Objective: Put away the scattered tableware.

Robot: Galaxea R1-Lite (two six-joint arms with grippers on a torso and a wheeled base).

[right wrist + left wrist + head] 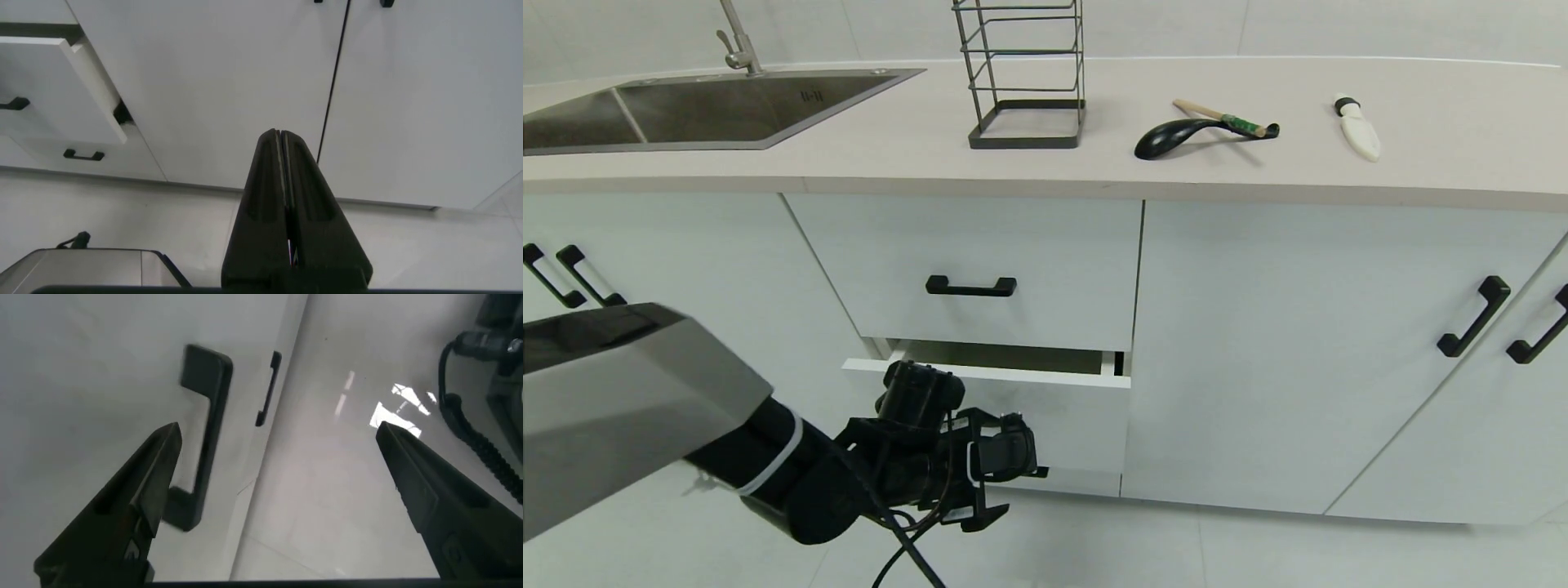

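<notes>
a pale counter is seen from above, with white cabinets below it. the scattered tableware is laid on the counter's right half: a black spoon is set with a wooden chopstick crossed over its handle, the two touching, and a white utensil with a black cap is placed apart from them, farther right. a black wire rack is stood upright near the middle of the counter, and a steel sink with a tap is set into the left end.

under the rack, an upper drawer with a black handle is shut, and the lower drawer beneath it is pulled out a little.

the left tool is held low, close in front of the lower drawer's white front. in the left wrist view its fingers are spread wide, and a black handle on a white panel is seen between them, just beside one finger; contact cannot be told.

the right tool is held with its fingers pressed together, nothing gripped, pointed at white cabinet doors above a pale floor.
</notes>
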